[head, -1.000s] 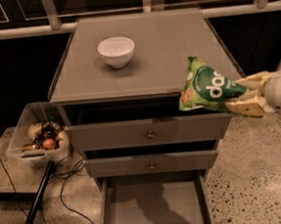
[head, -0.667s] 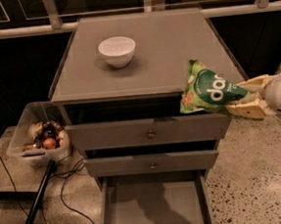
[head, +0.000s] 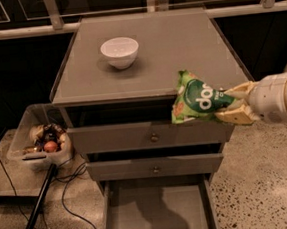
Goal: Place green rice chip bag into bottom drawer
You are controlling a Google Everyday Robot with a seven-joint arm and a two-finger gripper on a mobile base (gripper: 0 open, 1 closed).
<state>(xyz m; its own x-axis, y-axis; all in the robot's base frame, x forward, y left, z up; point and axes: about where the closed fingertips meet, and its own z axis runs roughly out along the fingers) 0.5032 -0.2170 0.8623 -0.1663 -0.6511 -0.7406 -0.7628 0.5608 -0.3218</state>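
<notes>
The green rice chip bag (head: 196, 98) hangs in the air at the cabinet's front right corner, level with the top drawer. My gripper (head: 228, 105) reaches in from the right and is shut on the bag's right end, with its tan fingers (head: 237, 114) above and below it. The bottom drawer (head: 156, 213) is pulled out toward the camera, below and left of the bag, and its flat grey floor shows nothing in it.
A white bowl (head: 120, 52) stands on the cabinet top (head: 177, 43). Two upper drawers with round knobs (head: 154, 137) are shut. A clear bin of items (head: 38, 143), a black pole and cables (head: 69, 188) lie on the floor at the left.
The gripper and the bag have drifted slightly lower and to the left in front of the top drawer. Nothing else moved.
</notes>
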